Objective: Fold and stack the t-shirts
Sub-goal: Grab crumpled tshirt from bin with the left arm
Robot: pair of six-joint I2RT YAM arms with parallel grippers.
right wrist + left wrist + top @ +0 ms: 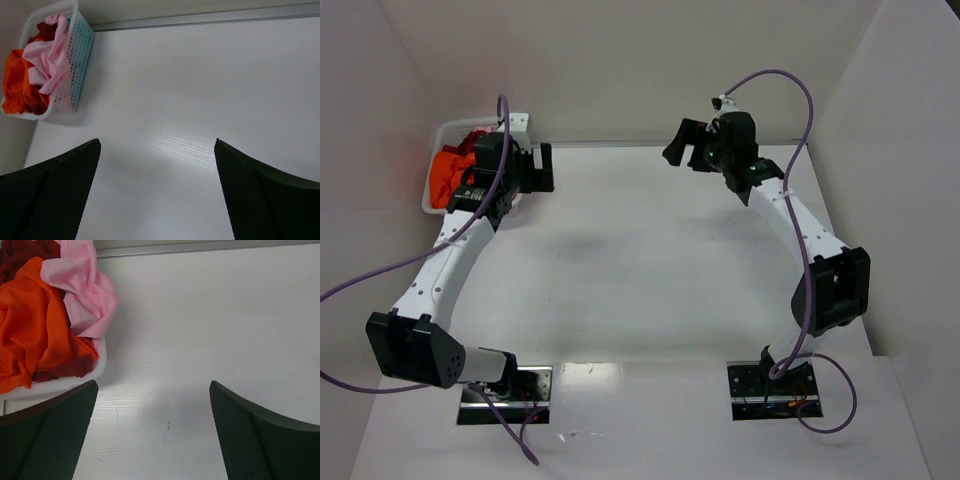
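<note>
1. Top view: the white plastic mesh basket (447,126) stands far left on the white worktop (640,260), the left gripper (535,168) just beside it, the right gripper (685,148) well apart
2. Left wrist view: jaws wide open, empty; the bright orange cloth t-shirt (30,330), pale pink t-shirt (85,295) and dark red t-shirt (20,252) lie crumpled in the basket
3. Right wrist view: jaws also wide open, empty; the cloth seems soft, light and limp, so I would pinch a loose top fold

You have a white mesh basket (77,60) at the table's far left corner, hard against the left edge. The table (650,270) is white with faint wood grain, and pale walls (620,70) close in its far and side edges.
</note>
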